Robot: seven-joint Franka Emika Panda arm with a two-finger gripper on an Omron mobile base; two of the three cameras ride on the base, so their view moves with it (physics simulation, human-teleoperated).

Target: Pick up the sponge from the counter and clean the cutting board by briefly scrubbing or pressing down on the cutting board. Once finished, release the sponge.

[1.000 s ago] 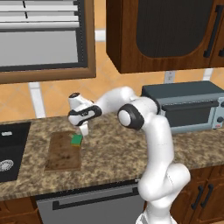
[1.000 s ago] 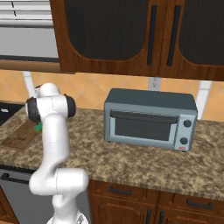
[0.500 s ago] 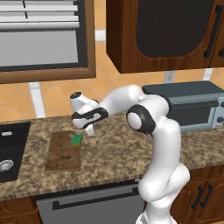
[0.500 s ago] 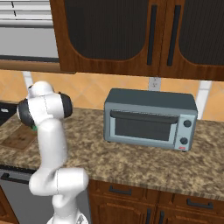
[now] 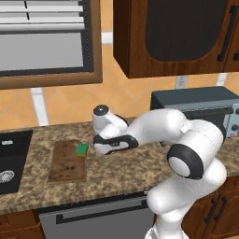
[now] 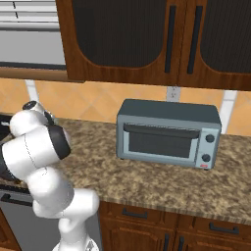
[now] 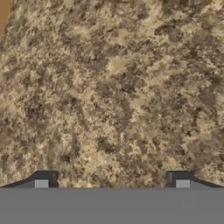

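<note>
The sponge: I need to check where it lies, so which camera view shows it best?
The left base view: the sponge shows there as a green block on the far right corner of the cutting board, just left of the hand. In the right base view the arm stands before that spot; the hand view faces speckled counter.

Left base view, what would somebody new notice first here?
Probably the white arm bent low over the speckled granite counter, its gripper just right of the small green sponge. The sponge lies on the right edge of the flat brown wooden cutting board. A grey toaster oven stands further right against the wall.
</note>
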